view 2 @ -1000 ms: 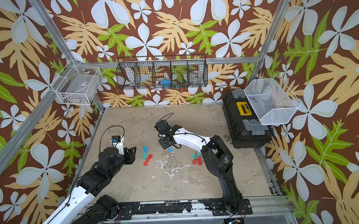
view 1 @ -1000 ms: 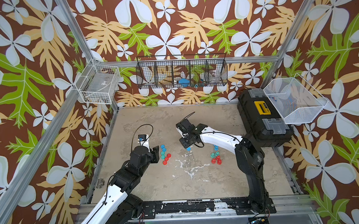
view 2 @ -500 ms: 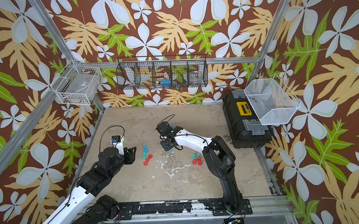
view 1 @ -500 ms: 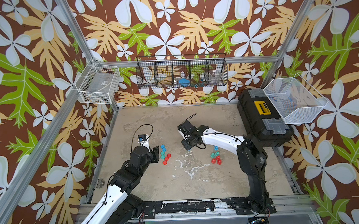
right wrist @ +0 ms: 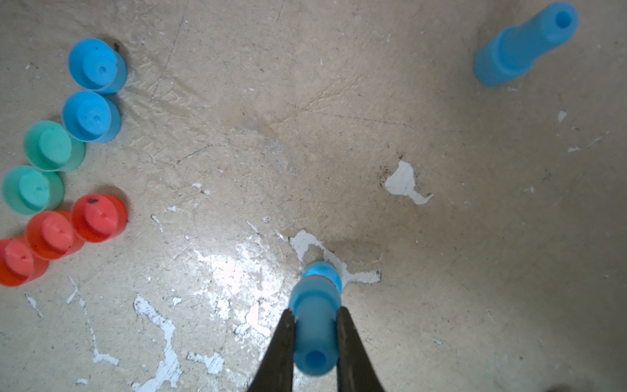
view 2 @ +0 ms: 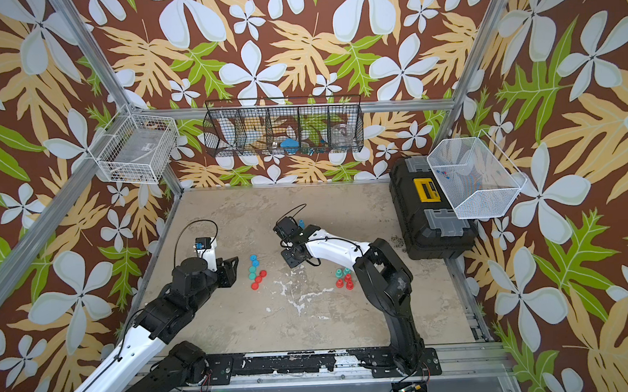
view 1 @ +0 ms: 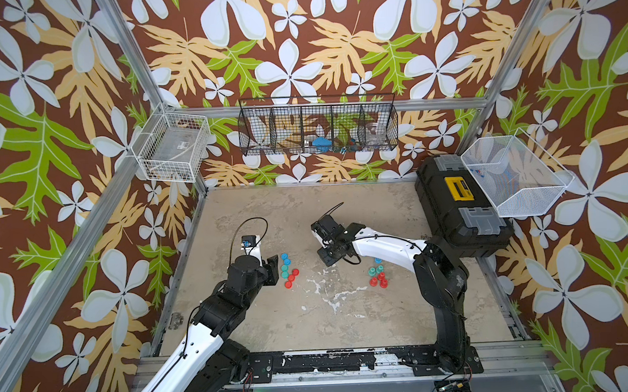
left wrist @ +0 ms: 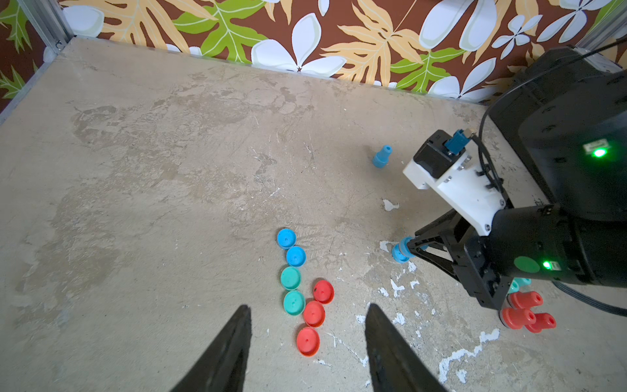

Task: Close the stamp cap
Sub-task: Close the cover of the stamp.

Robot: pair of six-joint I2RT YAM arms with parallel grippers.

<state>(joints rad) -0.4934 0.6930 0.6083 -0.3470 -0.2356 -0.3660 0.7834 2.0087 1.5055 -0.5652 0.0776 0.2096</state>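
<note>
My right gripper (right wrist: 315,314) is shut on a blue stamp (right wrist: 315,325), pinching its narrow stem, with its wide end low over the table. The left wrist view shows that stamp (left wrist: 401,253) at the right gripper's fingertips. In both top views the right gripper (view 1: 326,256) (view 2: 291,258) covers it. Loose caps lie in a row: blue caps (left wrist: 286,237), teal caps (left wrist: 291,277) and red caps (left wrist: 308,341). My left gripper (left wrist: 307,312) is open just short of the red caps, holding nothing. It sits left of the cap row (view 1: 288,272) in a top view.
A second blue stamp (right wrist: 522,47) (view 2: 301,223) stands upright farther back. Red and teal stamps (view 1: 378,276) cluster beside the right arm. A black toolbox (view 1: 459,212) sits at the right edge. Wire baskets (view 1: 318,129) hang on the back wall.
My right gripper, still shut on the blue stamp, has shifted slightly toward the front and now covers it in the top views. The left arm has not moved.
</note>
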